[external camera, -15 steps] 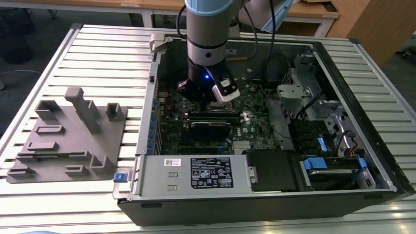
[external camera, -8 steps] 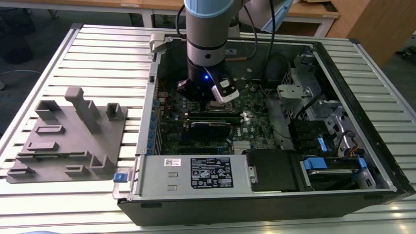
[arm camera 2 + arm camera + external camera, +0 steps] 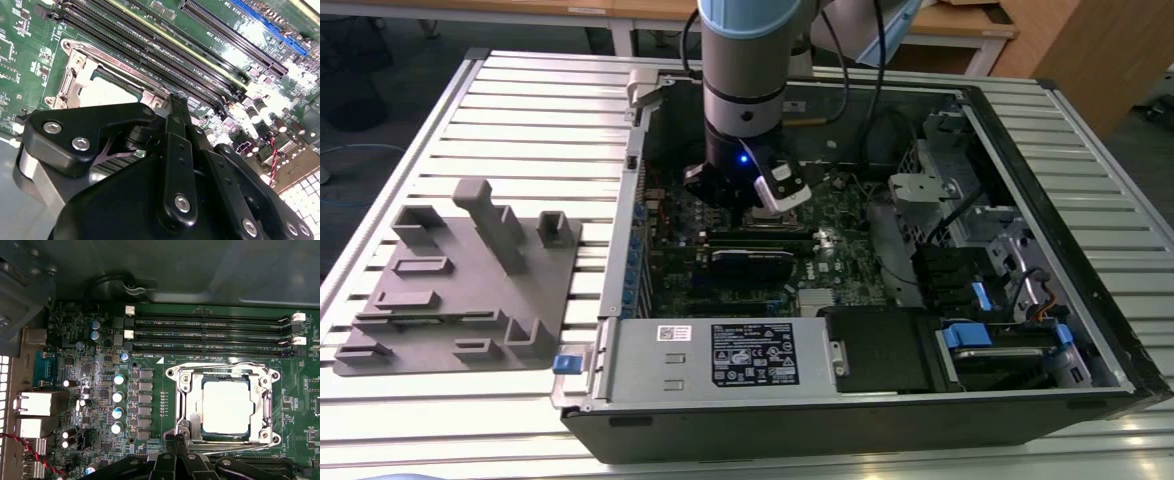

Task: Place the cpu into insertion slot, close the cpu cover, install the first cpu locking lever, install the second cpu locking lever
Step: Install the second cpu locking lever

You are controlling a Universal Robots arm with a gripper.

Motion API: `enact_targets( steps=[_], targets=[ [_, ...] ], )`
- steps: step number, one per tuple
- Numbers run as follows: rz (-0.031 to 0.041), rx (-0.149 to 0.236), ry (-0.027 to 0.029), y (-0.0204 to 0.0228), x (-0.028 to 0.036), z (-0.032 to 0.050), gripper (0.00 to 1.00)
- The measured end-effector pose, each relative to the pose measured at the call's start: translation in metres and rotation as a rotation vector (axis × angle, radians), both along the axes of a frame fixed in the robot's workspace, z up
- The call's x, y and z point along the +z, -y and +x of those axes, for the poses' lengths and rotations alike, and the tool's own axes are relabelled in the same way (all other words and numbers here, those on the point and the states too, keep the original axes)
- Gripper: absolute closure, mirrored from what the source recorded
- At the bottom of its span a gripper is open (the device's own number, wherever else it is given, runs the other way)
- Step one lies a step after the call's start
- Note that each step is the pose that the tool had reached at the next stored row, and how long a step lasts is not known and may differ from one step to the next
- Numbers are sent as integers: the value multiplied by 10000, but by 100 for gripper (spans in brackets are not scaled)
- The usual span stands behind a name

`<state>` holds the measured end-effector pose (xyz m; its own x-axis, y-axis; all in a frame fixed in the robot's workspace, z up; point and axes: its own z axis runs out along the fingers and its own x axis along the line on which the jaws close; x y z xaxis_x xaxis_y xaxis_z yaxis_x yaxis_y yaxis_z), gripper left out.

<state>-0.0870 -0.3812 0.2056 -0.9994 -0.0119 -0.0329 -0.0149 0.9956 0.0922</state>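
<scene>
The cpu [image 3: 225,405], a silvery square, lies flat in the insertion slot on the green motherboard [image 3: 100,385], and the slot itself is hidden under it. The silver cpu cover [image 3: 263,405] lies down around the chip. Thin wire levers [image 3: 225,365] run along two sides of the frame. My gripper [image 3: 176,441] is shut with nothing between its fingers, its tips just off the socket's edge near one corner. In the second wrist view, the gripper [image 3: 177,102] is beside the cpu [image 3: 107,92]. In the exterior view, the gripper [image 3: 754,212] hangs low inside the computer case.
The open computer case [image 3: 1067,150] walls the board in on all sides, with drive bays and cables at the exterior view's right. Long memory slots [image 3: 210,332] run beside the socket. Capacitors [image 3: 118,397] stand close by. A grey fixture [image 3: 454,280] lies outside the case on the slatted table.
</scene>
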Motion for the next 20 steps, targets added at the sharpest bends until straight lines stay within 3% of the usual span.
enact_targets(
  steps=[2, 11, 20],
  targets=[
    [27, 0, 1, 9, 11, 0, 89],
    [26, 0, 0, 58, 18, 0, 89],
    [26, 0, 0, 79, 22, 0, 89]
  ],
)
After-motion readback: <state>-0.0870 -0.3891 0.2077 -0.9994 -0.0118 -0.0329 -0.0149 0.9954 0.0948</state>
